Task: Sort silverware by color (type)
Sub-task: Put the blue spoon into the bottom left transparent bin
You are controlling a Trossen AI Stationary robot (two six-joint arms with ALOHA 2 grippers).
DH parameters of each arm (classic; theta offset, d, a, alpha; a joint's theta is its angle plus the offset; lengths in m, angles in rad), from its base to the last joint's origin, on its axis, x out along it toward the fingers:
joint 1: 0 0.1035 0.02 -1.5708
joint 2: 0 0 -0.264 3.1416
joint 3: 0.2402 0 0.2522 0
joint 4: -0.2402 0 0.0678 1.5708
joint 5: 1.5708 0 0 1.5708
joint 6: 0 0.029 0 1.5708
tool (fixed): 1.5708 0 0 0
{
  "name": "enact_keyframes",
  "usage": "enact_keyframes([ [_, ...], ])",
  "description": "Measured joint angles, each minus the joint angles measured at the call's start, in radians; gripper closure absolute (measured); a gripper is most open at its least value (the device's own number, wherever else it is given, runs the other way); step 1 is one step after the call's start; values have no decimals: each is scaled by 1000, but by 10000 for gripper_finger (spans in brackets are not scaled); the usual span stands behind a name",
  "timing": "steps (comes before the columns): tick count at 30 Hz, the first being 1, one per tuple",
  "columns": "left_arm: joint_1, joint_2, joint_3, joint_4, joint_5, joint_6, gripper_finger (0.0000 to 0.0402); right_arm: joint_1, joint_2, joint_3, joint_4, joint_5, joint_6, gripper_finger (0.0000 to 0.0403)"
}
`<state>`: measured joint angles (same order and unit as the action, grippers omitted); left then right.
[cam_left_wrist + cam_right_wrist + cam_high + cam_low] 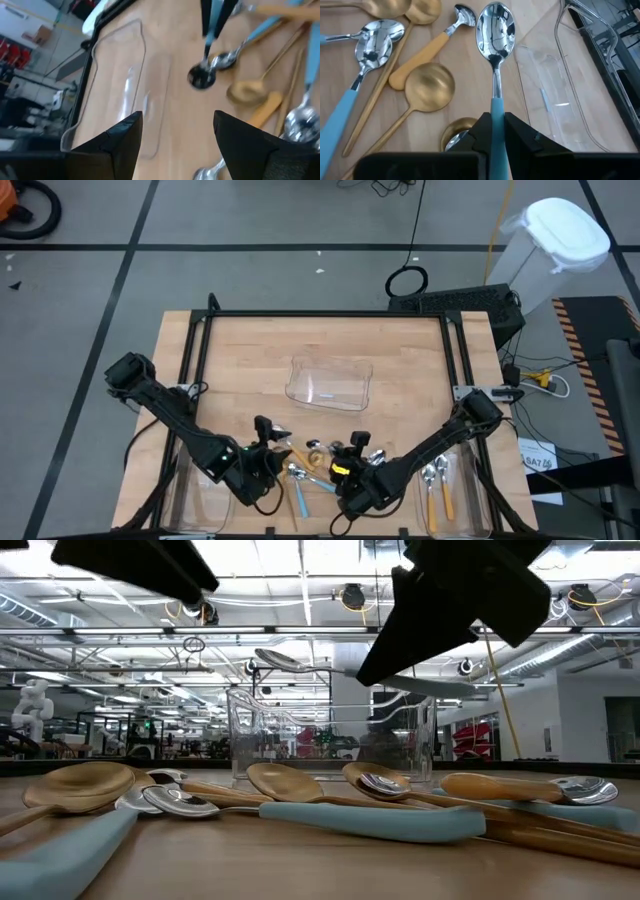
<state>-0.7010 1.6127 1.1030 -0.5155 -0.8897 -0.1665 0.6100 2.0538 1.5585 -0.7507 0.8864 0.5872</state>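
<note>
The right end effector (492, 131) is clamped on the light-blue handle of a silver-bowled spoon (495, 30), holding it lifted clear of the desk (240, 360) above the loose pile of spoons (310, 465) near the front edge. The left end effector (177, 132) hangs just beside that pile with its fingers spread and nothing between them. Two orange-handled spoons (438, 480) lie in the clear tray (480, 500) at the right, and another clear tray (330, 380) sits mid-desk.
</note>
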Motion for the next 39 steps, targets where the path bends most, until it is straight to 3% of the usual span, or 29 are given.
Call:
enact_keyframes([
  [6,0,0,0,101,35,72,158,28,-43,0,-18,9,10,376],
  [13,0,0,0,129,36,84,158,91,-84,1,-126,133,131,376],
  [21,0,5,-1,256,50,106,158,108,-84,1,-116,216,189,375],
  [26,-1,6,-1,294,52,44,158,110,-84,1,-55,284,189,376],
  [33,-18,6,-1,346,34,-118,158,131,-84,2,141,523,248,376],
  [39,-57,10,-1,462,-7,-155,158,143,-84,2,253,558,228,373],
])
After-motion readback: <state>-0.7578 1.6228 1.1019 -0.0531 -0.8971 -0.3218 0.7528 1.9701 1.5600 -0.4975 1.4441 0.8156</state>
